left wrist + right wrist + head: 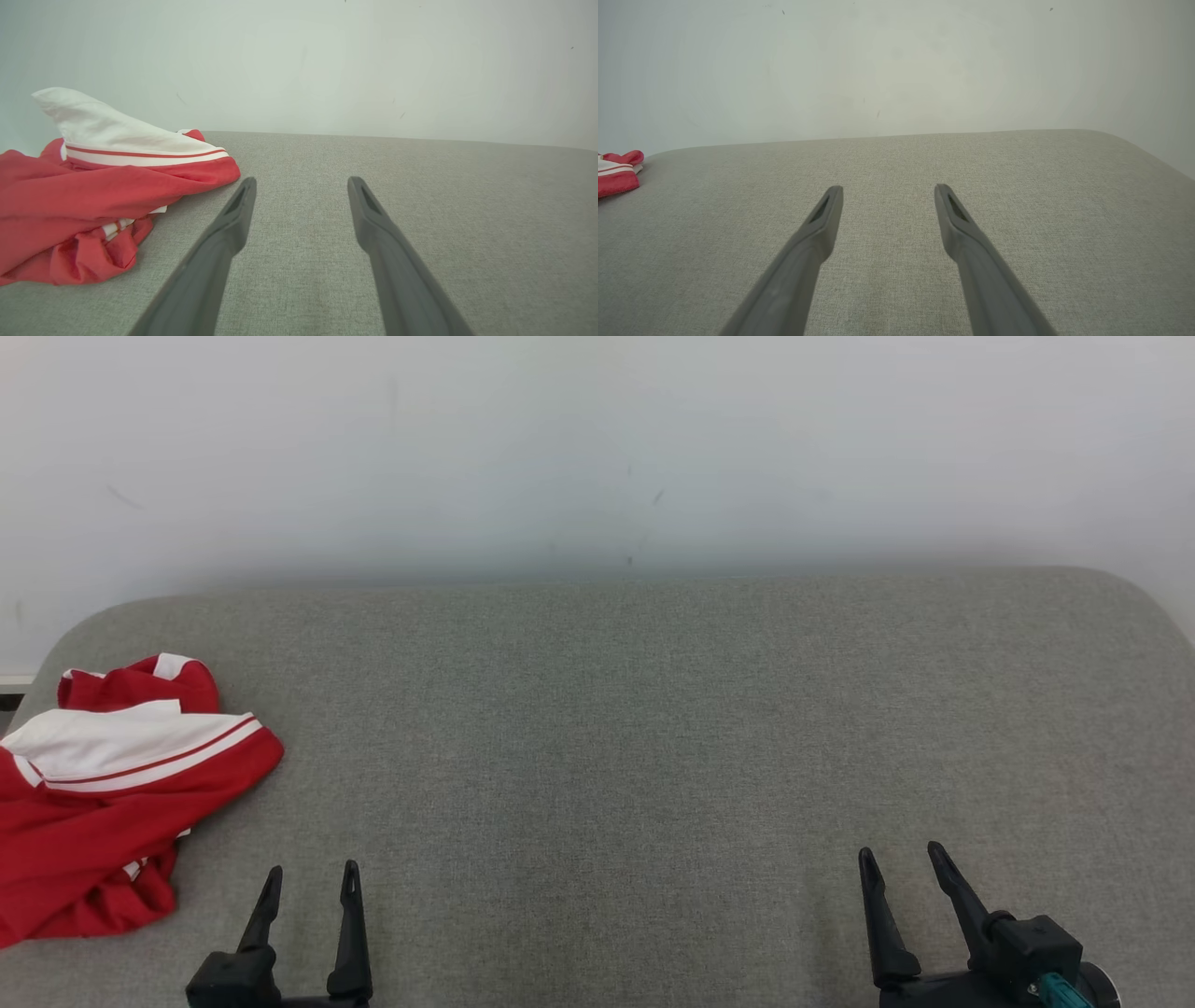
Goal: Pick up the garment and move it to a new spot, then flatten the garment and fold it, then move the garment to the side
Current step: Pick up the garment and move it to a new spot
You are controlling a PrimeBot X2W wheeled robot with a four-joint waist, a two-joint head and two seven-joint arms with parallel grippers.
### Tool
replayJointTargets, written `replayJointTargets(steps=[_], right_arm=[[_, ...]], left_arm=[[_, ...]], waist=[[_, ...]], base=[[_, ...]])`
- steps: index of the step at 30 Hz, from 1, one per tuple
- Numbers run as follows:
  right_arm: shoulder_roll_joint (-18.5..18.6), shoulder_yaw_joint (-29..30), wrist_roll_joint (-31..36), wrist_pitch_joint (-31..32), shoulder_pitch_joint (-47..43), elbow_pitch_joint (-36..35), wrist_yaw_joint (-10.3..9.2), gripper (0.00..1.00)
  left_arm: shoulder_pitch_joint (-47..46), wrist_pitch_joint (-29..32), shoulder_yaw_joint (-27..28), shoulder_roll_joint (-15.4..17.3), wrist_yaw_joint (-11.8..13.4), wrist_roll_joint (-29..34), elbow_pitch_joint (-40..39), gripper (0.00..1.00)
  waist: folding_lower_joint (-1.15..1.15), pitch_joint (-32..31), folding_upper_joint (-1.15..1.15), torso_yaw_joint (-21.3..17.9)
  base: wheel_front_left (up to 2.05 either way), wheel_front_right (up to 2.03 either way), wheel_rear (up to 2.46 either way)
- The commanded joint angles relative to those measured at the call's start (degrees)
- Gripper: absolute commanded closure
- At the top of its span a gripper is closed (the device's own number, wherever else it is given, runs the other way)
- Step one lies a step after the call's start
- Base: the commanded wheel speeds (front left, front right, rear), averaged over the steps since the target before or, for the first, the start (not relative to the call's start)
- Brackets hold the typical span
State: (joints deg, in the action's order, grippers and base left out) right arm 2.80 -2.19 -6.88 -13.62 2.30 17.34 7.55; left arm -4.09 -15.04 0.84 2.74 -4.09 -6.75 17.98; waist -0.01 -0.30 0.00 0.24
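The garment [103,803] is a crumpled red piece with a white striped panel, bunched at the far left of the grey surface. In the left wrist view the garment [93,196] lies just left of my fingers, apart from them. My left gripper [313,877] stands open at the lower left, to the right of the heap, with nothing between its fingers; the same open left gripper [301,182] hovers over bare fabric. My right gripper [901,854] is open at the lower right, far from the cloth. Past the right gripper [888,189] a corner of the garment [619,173] peeks in at the left edge.
The grey upholstered surface [653,728] spans the whole width, with rounded far corners. A pale wall [597,448] rises directly behind its back edge. The garment's left part runs off the head view's left edge.
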Motion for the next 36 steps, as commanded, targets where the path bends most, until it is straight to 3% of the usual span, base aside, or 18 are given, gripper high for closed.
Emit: replayJointTargets(steps=[1,10,36], right_arm=[[0.15,0.1,-0.13,-0.13,-0.11,-0.03,-0.12,0.0],[0.13,0.48,0.94,0.23,-1.01,-0.42,-0.12,0.0],[0.13,-1.97,0.29,0.77,-2.08,-0.22,-0.12,0.0]], left_arm=[[0.02,-0.21,0.04,0.28,-0.02,-0.27,0.13,0.0],[0.7,-0.21,-0.16,0.28,0.52,-1.19,0.3,0.0],[2.71,-0.2,3.8,0.29,0.7,-1.62,3.35,0.0]], waist=[[0.01,0.01,0.0,0.04],[0.01,-0.38,0.0,2.73],[0.01,-2.5,0.0,19.86]], base=[[0.0,0.0,0.0],[0.0,0.0,0.0],[0.0,0.0,0.0]])
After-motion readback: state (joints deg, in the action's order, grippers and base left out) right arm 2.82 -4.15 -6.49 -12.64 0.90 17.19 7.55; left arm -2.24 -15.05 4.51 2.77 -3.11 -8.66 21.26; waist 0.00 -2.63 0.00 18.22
